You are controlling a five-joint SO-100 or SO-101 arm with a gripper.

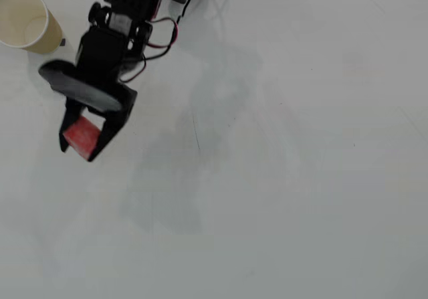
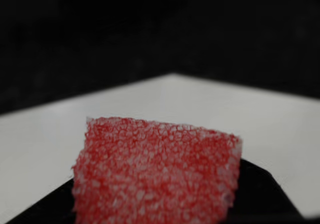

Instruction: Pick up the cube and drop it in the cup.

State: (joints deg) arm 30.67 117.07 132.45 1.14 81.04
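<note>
The red cube [image 1: 81, 136] sits between the two black fingers of my gripper [image 1: 78, 148] in the overhead view, at the left of the white table. The jaws are closed against its sides. In the wrist view the cube [image 2: 155, 176] fills the lower middle, close up, speckled and rough, resting against a black finger [image 2: 262, 194]. The cream cup [image 1: 27, 21] stands upright at the far top left of the overhead view, mouth open, up and to the left of the gripper and apart from it.
The black arm body [image 1: 127, 11] with red and black wires [image 1: 167, 35] reaches in from the top edge. The white table [image 1: 287, 165] spreads to the right and below, with faint shadows on it.
</note>
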